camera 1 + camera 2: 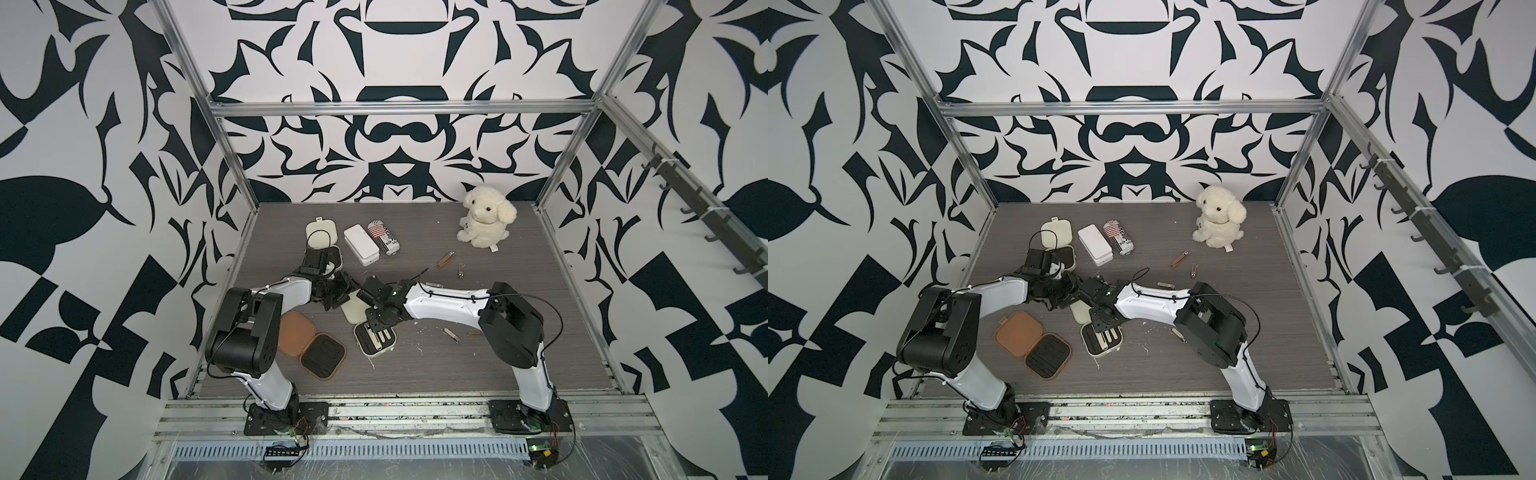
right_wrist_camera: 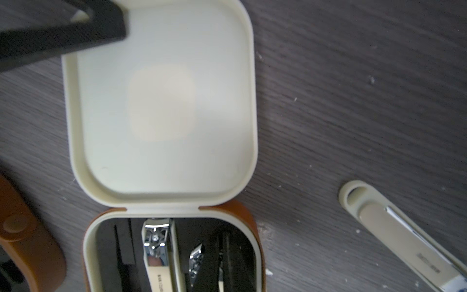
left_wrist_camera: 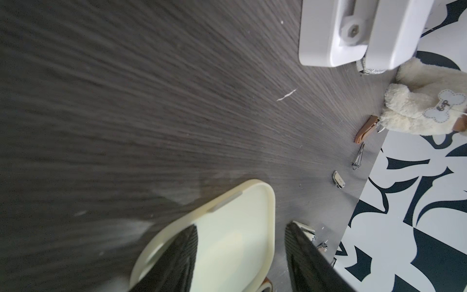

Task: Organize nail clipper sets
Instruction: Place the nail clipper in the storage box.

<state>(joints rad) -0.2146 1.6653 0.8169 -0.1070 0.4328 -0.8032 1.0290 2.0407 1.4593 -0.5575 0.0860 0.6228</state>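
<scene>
top views: open cream rounded-square plastic clipper case [image 1: 358, 343] lies mid-table, nearer the front edge. its black slotted insert holds pale clippers side by side. open tan-brown case [image 1: 323, 357] sits just beside it toward the left edge, and its insert looks empty. third cream case [image 1: 320, 230] is near the far left corner, partly under the left arm. loose small metal clippers [image 1: 444, 259] are scattered toward the right edge. right gripper [image 1: 377, 323] hangs over the filled insert; cannot tell how its jaws stand.

left wrist: left gripper [image 3: 242, 226] is part-open, fingers astride the edge of the flat cream lid [image 3: 235, 247], pinching nothing visible.

right wrist: two steel tools sit in the insert. a cream-handled steel clipper [image 2: 404, 240] lies loose on the dark wood-grain table [image 2: 353, 75] beside the case.

judgement: clippers are light, stiff and slick, so grip across the narrow sides at mid-length. the case is light and likely to skate if pushed.
</scene>
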